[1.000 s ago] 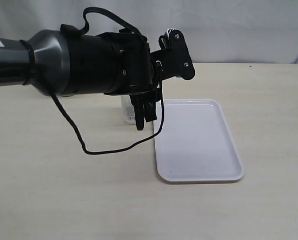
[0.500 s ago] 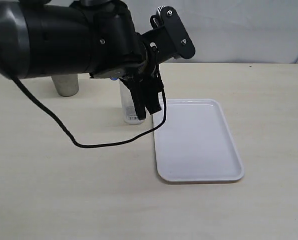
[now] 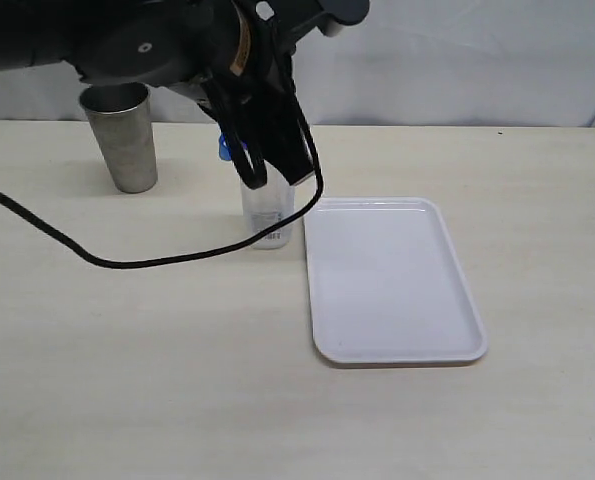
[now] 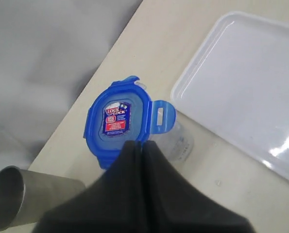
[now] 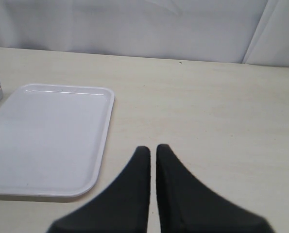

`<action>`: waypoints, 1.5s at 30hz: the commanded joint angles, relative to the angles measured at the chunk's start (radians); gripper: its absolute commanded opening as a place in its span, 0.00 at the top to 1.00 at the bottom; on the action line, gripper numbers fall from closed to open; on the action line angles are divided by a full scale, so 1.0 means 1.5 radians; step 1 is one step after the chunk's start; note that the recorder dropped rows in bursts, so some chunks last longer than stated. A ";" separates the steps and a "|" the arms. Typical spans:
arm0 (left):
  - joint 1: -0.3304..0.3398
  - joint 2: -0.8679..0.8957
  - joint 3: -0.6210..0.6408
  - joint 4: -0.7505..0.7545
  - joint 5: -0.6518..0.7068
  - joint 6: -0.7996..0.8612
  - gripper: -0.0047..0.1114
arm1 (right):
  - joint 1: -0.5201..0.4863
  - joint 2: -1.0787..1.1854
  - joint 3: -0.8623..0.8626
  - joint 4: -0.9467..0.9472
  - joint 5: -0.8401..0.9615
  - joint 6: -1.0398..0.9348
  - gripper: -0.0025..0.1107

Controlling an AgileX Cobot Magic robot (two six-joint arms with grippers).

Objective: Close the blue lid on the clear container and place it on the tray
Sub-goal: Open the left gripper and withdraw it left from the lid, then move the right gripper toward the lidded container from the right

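Observation:
The clear container (image 3: 270, 218) stands upright on the table just left of the white tray (image 3: 392, 285). The blue lid (image 4: 117, 121) with its red-and-blue sticker lies on top of the container, one tab (image 4: 161, 114) sticking out sideways; only a blue edge (image 3: 224, 148) of it shows in the exterior view. My left gripper (image 4: 141, 143) hangs right over the lid's edge, shut, with nothing between its fingers. My right gripper (image 5: 152, 147) is shut and empty, above bare table beside the tray (image 5: 47, 138). It is outside the exterior view.
A tapered steel cup (image 3: 123, 137) stands at the back left, a short way from the container. A black cable (image 3: 147, 262) from the left arm loops down in the air in front of the container. A grey cloth backdrop closes off the table's far edge.
The left arm has lifted up and back toward the upper left, uncovering the steel cup. Its jaws have gone from open to shut.

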 commanded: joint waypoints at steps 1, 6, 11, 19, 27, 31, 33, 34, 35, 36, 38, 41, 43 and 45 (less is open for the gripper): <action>0.056 -0.029 0.023 -0.119 -0.101 0.051 0.96 | -0.005 -0.003 0.002 -0.002 -0.001 0.000 0.94; 0.151 -0.066 0.135 -0.340 -0.242 0.208 0.96 | -0.005 -0.003 0.002 -0.002 -0.001 0.000 0.94; 0.211 -0.079 0.246 -0.505 -0.402 0.344 0.96 | -0.005 -0.003 0.002 -0.002 -0.001 0.000 0.94; 0.270 -0.088 0.368 -0.445 -0.774 0.205 0.96 | -0.005 -0.003 0.002 -0.002 -0.001 0.000 0.94; 0.498 -0.015 0.374 0.218 -1.219 -0.450 0.96 | -0.005 -0.003 0.002 -0.002 -0.001 0.000 0.94; 0.588 0.040 0.366 0.352 -1.317 -0.527 0.96 | -0.005 -0.003 0.002 -0.002 -0.001 0.000 0.94; 0.594 0.056 0.367 0.425 -1.317 -0.508 0.96 | -0.005 -0.003 0.002 -0.002 -0.001 0.000 0.94; 0.592 0.065 0.367 0.460 -1.317 -0.487 0.96 | -0.005 -0.003 0.002 -0.002 -0.001 0.000 0.94; 0.585 0.073 0.367 0.489 -1.317 -0.466 0.96 | -0.005 -0.003 0.002 -0.002 -0.001 0.000 0.94; 0.578 0.082 0.367 0.510 -1.317 -0.443 0.96 | -0.005 -0.003 0.002 -0.002 -0.001 0.000 0.94; 0.566 0.097 0.367 0.524 -1.317 -0.398 0.96 | -0.005 -0.003 0.002 -0.002 -0.001 0.000 0.94; 0.563 0.107 0.367 0.483 -1.317 -0.357 0.96 | -0.005 -0.003 0.002 -0.002 -0.001 0.000 0.94; 0.563 0.107 0.367 0.460 -1.298 -0.352 0.96 | -0.005 -0.003 0.002 -0.002 -0.001 0.000 0.94; 0.563 0.108 0.367 0.455 -1.275 -0.352 0.96 | -0.005 -0.003 0.002 -0.002 -0.001 0.000 0.94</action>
